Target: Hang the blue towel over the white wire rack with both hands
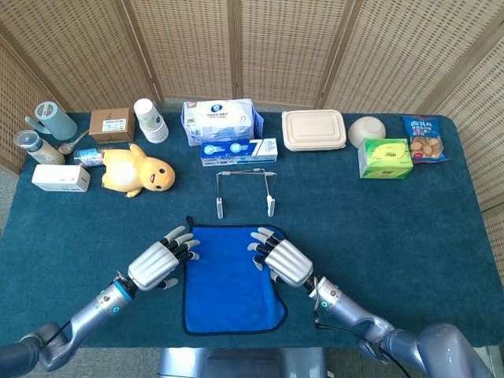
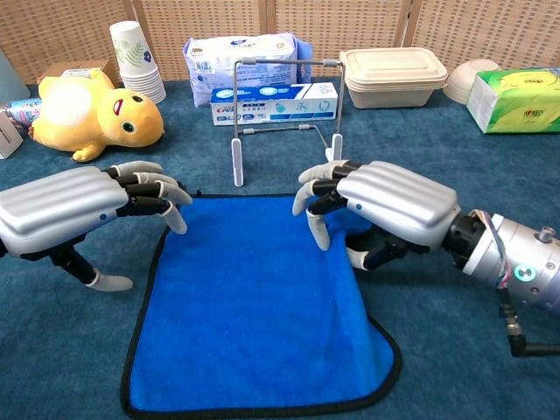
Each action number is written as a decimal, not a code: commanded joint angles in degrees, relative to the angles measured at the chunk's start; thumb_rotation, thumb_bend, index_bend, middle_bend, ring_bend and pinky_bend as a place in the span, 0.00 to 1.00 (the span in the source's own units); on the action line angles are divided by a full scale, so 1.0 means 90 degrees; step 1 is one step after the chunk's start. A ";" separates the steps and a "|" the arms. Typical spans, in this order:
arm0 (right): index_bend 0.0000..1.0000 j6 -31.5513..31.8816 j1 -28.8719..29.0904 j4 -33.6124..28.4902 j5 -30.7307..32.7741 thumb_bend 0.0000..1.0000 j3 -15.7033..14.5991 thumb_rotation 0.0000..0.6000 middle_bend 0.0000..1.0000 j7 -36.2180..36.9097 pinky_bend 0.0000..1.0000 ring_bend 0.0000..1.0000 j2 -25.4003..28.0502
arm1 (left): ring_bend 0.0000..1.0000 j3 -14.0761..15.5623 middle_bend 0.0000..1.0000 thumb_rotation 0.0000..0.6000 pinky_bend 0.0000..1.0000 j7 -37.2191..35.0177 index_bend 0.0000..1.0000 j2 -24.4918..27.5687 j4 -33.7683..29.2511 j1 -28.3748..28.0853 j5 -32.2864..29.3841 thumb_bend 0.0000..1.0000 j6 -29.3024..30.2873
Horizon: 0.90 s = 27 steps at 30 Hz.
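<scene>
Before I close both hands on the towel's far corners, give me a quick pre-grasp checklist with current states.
1. Blue towel lies flat except for its raised, folded right edge, far edge facing the rack: ok.
2. Left hand over the far left corner: ok; fingers reach the edge, nothing gripped.
3. Right hand over the far right corner: ok; fingertips curl down above the cloth, contact cannot tell.
4. White wire rack upright just beyond the towel: ok.
5. Path from towel to rack free of objects: ok.
6. Both hands level with each other for an even lift: ok, roughly, in head view.
</scene>
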 commanded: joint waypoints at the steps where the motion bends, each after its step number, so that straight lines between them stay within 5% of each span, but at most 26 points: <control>1: 0.66 0.0000 -0.0002 0.0004 0.0003 0.41 0.0002 1.00 0.31 0.0005 0.16 0.15 0.0001 | 0.14 0.0007 0.18 1.00 0.02 -0.0015 0.29 -0.0037 0.0038 -0.0027 -0.0040 0.26 -0.0006; 27: 0.66 0.0033 -0.0071 -0.0003 0.0027 0.42 -0.0008 1.00 0.31 0.0042 0.16 0.15 0.0040 | 0.13 0.0083 0.17 1.00 0.02 0.0085 0.28 -0.0347 0.0236 -0.0280 -0.0205 0.27 -0.0100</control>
